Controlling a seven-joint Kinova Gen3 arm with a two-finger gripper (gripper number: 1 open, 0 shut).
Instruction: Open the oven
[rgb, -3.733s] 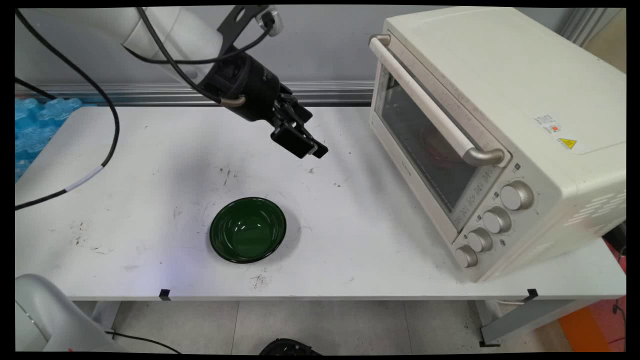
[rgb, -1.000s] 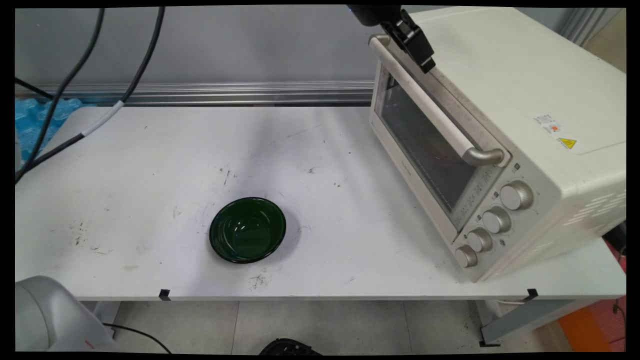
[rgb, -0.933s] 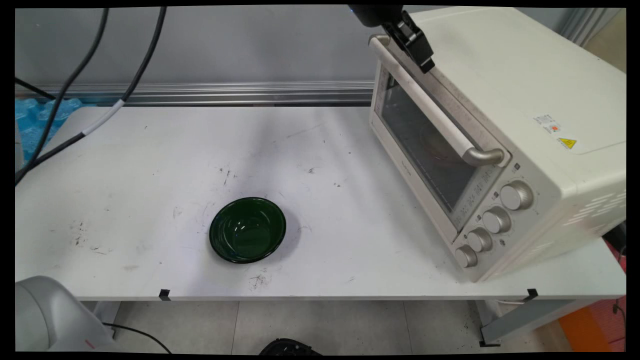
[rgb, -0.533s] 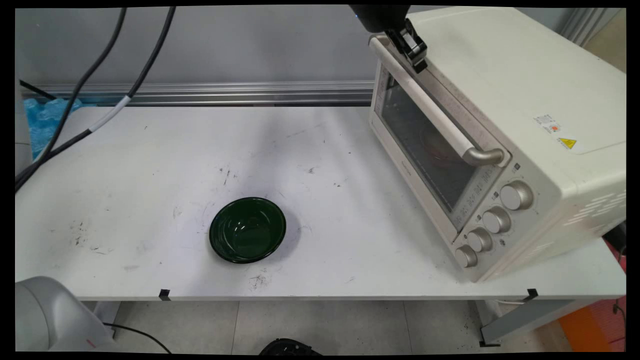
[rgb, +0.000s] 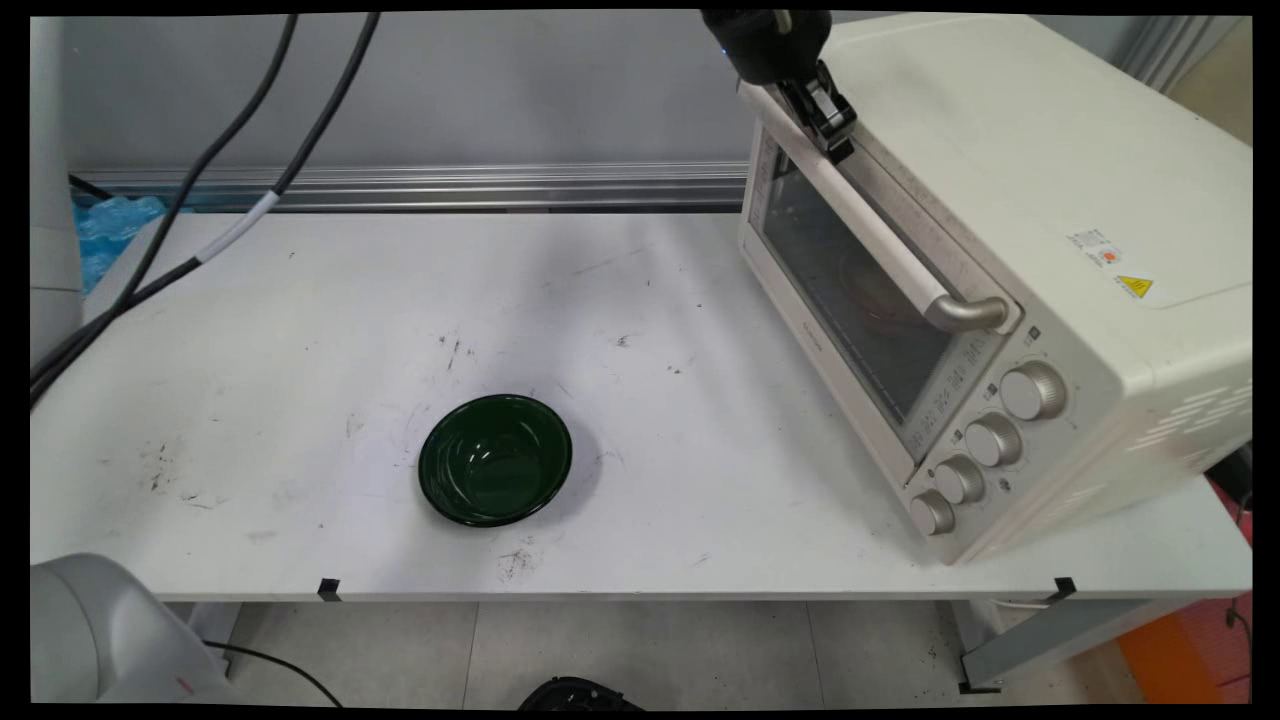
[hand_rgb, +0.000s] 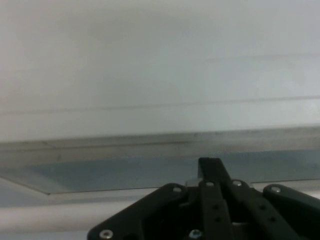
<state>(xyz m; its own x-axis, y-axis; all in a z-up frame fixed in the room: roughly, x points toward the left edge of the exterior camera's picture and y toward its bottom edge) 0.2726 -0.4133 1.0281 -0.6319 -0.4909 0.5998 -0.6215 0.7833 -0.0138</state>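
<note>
**Gripper at the oven handle**

We see the gripper (rgb: 833, 135) at the far end of the oven's handle (rgb: 870, 225), just above the door (rgb: 850, 290), its fingers drawn together. Whether they touch the bar we cannot tell. The hand view shows the gripper (hand_rgb: 212, 167) tight against the oven (hand_rgb: 150, 75). The oven (rgb: 1010, 200) stands on the table's (rgb: 250, 350) right side, door closed. A green bowl (rgb: 495, 472) sits well apart, near the front edge.
</note>
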